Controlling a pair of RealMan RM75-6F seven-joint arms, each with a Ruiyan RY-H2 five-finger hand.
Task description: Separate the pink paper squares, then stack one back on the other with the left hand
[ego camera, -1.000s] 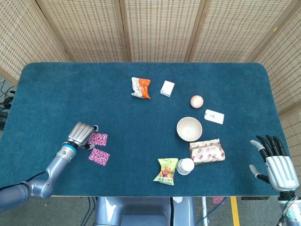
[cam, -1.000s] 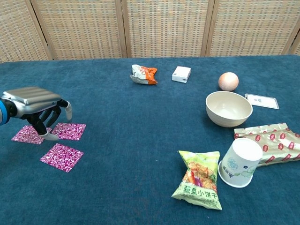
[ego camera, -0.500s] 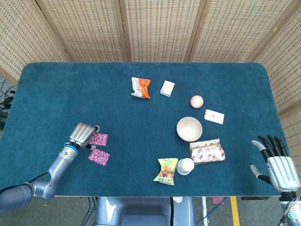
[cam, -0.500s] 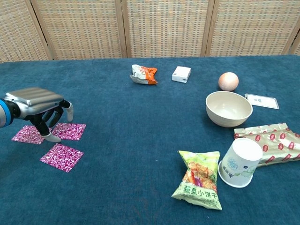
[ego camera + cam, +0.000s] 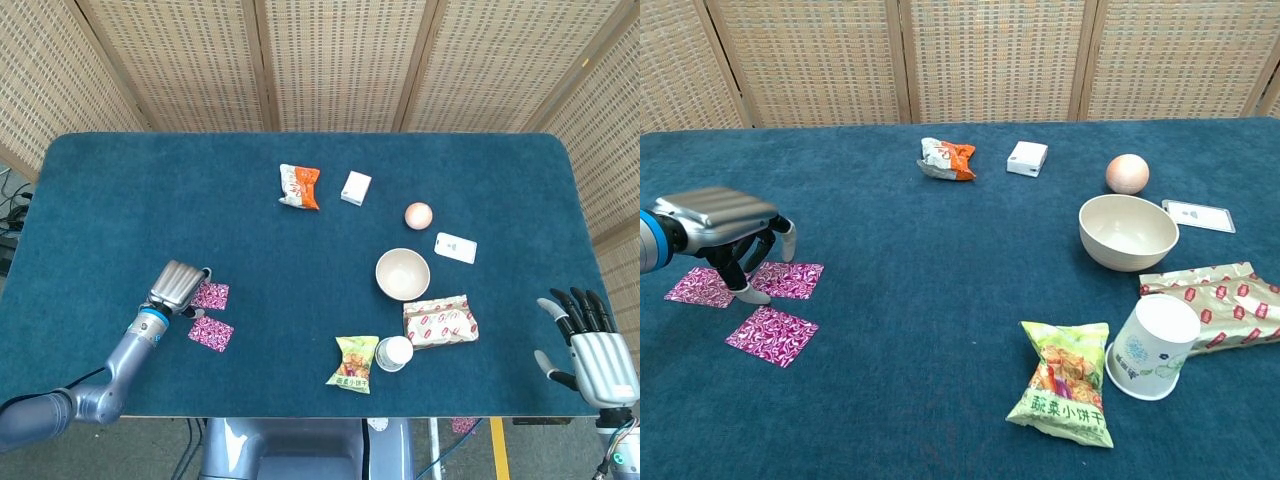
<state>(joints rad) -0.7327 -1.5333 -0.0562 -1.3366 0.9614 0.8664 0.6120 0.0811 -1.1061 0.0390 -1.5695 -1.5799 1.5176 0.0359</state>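
Three pink paper squares [image 5: 772,335] are lying separated on the blue table's [image 5: 940,300] left side. The left hand [image 5: 725,228] is hovering over two of them, fingers curled down, holding nothing visible. A fingertip could be dragging a sheet askew. The right hand [image 5: 590,345] is resting open.

Bright, even light; sharp focus

Left hand [image 5: 725,222] slightly nearer robot
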